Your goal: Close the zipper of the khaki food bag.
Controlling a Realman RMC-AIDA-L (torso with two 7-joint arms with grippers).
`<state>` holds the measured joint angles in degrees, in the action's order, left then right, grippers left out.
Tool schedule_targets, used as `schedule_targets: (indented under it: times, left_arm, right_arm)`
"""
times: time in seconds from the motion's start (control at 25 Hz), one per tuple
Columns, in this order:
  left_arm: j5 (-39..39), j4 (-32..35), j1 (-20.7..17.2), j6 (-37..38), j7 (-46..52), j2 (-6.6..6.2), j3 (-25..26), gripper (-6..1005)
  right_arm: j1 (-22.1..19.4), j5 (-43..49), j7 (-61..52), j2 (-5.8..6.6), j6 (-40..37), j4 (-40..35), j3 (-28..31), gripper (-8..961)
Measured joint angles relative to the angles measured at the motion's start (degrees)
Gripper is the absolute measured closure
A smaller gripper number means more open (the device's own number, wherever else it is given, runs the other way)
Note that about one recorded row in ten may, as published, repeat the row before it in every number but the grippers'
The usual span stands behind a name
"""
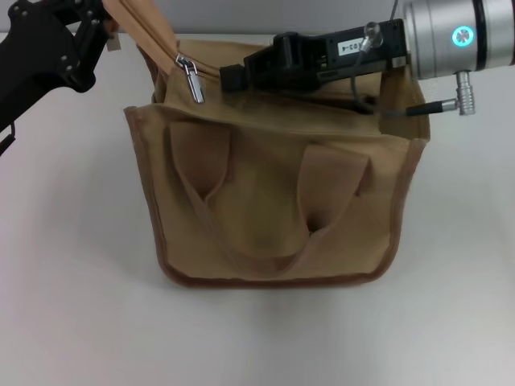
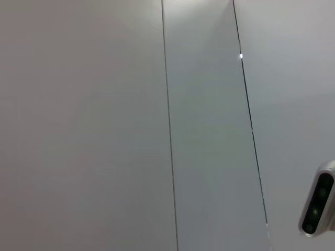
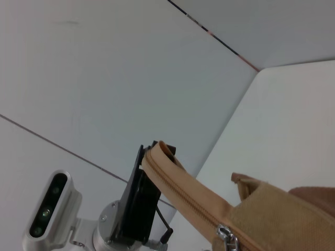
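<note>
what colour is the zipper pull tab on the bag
Shiny silver metal. The pull tab hangs at the top of the tan bag, clearest in the head view.

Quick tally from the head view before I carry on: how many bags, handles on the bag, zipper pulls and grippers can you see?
khaki food bag: 1
looped handle: 1
silver zipper pull: 1
grippers: 2, the left gripper up at the raised zipper end, the right gripper over the bag's top
Total: 5

The black right gripper [image 1: 233,77] perhaps covers the tan zipper's [image 1: 181,50] far stretch; the black left gripper [image 1: 103,28] runs past the frame's edge.
</note>
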<state>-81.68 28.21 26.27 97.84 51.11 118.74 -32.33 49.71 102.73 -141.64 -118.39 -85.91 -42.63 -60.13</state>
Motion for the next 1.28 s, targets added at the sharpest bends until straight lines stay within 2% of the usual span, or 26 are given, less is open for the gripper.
schedule_targets:
  times: [0.28,0.52,0.72,0.84,1.28]
  left_arm:
    - [0.0,0.0,0.1,0.2,0.1,0.0,0.1,984]
    - [0.0,0.0,0.6,0.3,0.1,0.0,0.0,984]
    - [0.0,0.0,0.8,0.3,0.1,0.0,0.0,984]
    - [0.1,0.0,0.9,0.3,0.5,0.0,-0.1,984]
    - [0.4,0.1,1.3,1.2,1.0,0.09,-0.6,984]
  right_arm:
    - [0.4,-0.2,0.6,0.18,-0.7,0.4,2.0,936]
    - [2.6,-0.1,1.1,0.18,-0.8,2.2,1.5,913]
    - [4.3,0.4,1.4,0.18,-0.7,4.0,1.3,730]
    - [4.7,1.0,1.4,0.12,-0.5,4.1,1.3,529]
    - [6.3,2.8,1.4,-0.6,1.8,5.7,1.2,529]
